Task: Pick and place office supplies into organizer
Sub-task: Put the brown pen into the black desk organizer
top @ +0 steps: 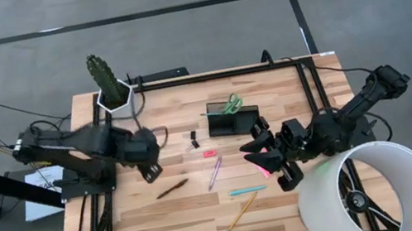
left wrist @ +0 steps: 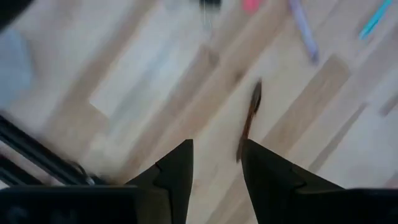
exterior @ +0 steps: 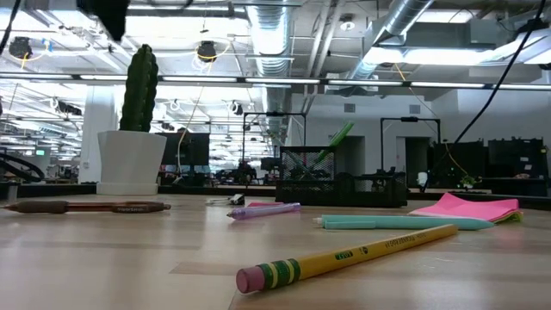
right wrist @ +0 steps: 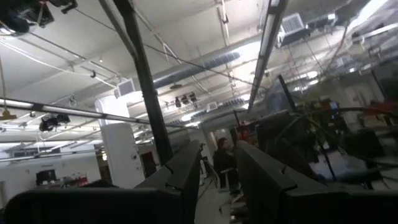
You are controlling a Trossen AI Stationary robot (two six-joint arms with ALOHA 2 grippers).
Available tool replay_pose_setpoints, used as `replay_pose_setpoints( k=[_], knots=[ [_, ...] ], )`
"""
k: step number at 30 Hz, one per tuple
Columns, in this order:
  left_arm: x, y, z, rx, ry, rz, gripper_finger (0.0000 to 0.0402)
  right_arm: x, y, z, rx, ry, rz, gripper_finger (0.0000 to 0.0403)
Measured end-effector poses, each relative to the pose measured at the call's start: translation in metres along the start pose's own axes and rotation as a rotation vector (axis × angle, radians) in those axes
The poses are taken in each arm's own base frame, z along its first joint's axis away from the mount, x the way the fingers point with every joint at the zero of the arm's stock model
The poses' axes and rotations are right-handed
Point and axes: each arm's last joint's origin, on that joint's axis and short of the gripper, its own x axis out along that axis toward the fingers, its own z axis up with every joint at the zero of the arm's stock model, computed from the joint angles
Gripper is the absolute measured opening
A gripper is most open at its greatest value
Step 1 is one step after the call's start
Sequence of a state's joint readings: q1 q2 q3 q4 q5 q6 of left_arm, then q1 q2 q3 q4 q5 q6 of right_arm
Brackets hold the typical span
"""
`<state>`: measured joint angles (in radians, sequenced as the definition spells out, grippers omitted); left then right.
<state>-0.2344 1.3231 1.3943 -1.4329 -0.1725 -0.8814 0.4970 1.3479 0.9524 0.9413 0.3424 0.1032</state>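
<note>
Left pincer (top: 151, 172), fingers (left wrist: 177, 177) slightly spread and empty, hangs over the counter (top: 141, 227) near the dark pen (top: 172, 189). Right pincer (top: 268, 158), fingers (right wrist: 186, 171) a little apart and holding nothing, is high above the pink sticky-note pad (exterior: 469, 207) (partly hidden from above). Nearby lie the purple pen (top: 215, 173), teal pen (top: 247, 190), yellow pencil (top: 241, 211), pink eraser (top: 210, 153) and binder clip (top: 193, 140). The black organizer (top: 233, 119) holds green-handled scissors (top: 231, 104).
</note>
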Motion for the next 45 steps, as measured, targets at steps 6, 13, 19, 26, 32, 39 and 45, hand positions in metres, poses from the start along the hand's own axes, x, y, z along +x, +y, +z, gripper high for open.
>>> replay_pose_setpoints(
  k=[6,13,19,26,32,39,45],
  knots=[
    [0.06,-0.009,-0.016,0.15,0.102,-0.011,0.0125,0.001,-0.007,-0.008,0.065,0.081,-0.031,0.0098],
    [0.11,-0.009,-0.034,0.196,0.251,-0.071,0.0125,0.002,-0.008,-0.009,0.071,0.086,-0.034,0.0098],
    [0.126,-0.019,-0.029,0.164,0.128,-0.177,0.0125,0.001,-0.007,-0.009,0.071,0.089,-0.033,0.0098],
    [0.139,-0.024,-0.008,0.142,0.006,-0.253,0.0125,0.002,-0.009,-0.008,0.07,0.084,-0.038,0.0098],
    [0.161,-0.027,0.009,0.147,-0.009,-0.273,0.0125,0.002,-0.009,-0.008,0.087,0.082,-0.039,0.0098],
    [0.191,-0.034,0.008,0.195,0.071,-0.238,0.0125,0.001,-0.007,-0.008,0.102,0.083,-0.031,0.0098],
    [0.207,-0.041,0.01,0.209,0.055,-0.236,0.0125,0.001,-0.007,-0.008,0.102,0.083,-0.031,0.0098]
  ],
)
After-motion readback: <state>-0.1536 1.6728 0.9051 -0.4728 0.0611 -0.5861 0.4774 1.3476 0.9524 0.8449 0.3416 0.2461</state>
